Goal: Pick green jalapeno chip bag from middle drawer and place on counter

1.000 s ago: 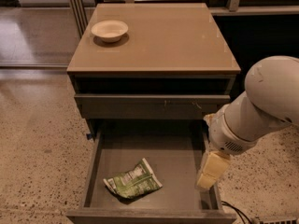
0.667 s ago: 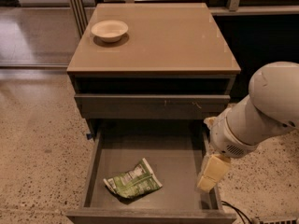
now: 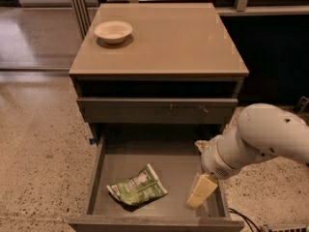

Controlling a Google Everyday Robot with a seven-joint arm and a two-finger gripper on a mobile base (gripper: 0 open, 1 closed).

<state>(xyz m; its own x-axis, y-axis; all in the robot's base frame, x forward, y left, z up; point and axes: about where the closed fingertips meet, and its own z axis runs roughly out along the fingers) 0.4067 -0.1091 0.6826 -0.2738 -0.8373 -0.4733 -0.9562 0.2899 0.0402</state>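
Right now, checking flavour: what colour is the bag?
Bag: green, white label, camera view; gripper right of it, over drawer.

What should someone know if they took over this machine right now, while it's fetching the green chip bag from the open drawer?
Hand: cream-coloured, above the right side of the wide grey-brown middle drawer, apart from the bag.
Small crumpled green foil jalapeno chip bag: lying on the drawer floor near the front, left of the hand.
Glossy tan counter: a small white bowl sits at its back left.
Done: the drawer is open and the hand is above it.
Left: grasp the bag, lift it out, set it on the counter.
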